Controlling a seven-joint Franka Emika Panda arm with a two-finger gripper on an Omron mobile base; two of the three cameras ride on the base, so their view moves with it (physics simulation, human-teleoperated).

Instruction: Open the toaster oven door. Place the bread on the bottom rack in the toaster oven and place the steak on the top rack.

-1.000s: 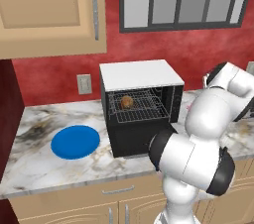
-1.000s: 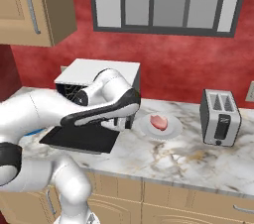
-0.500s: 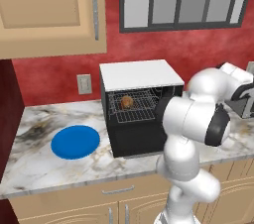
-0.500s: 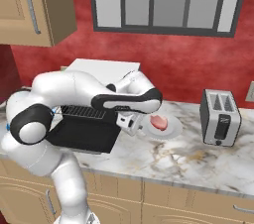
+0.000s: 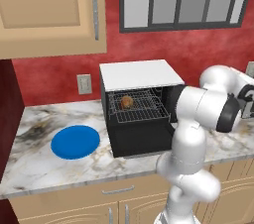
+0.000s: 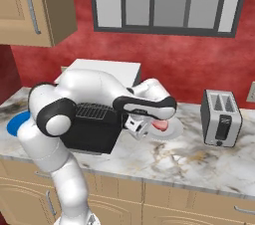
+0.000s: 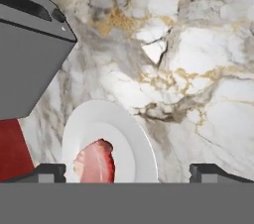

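The boxy black toaster oven with a flat white top (image 5: 141, 75) stands at the middle of the marble tabletop (image 5: 34, 161) against the red wall. Its black front door panel (image 6: 94, 132) is folded down flat, baring the wire racks. A small brown bread roll (image 5: 127, 102) sits on a rack inside. To the oven's left lies a round blue plate (image 5: 75, 141).

From the right base camera, the white arm reaches across the oven, and the claw (image 6: 138, 126) hangs beside a round white plate (image 6: 172, 129) carrying the pink slab of steak (image 6: 159, 126). Further right stands a small silver slot toaster (image 6: 221, 118).

The hand camera looks down on the steak (image 7: 95, 162) on its plate (image 7: 134, 141), with the claw's dark tips wide apart and gripping nothing.

Wooden cabinets hang above, beside a dark-framed window.
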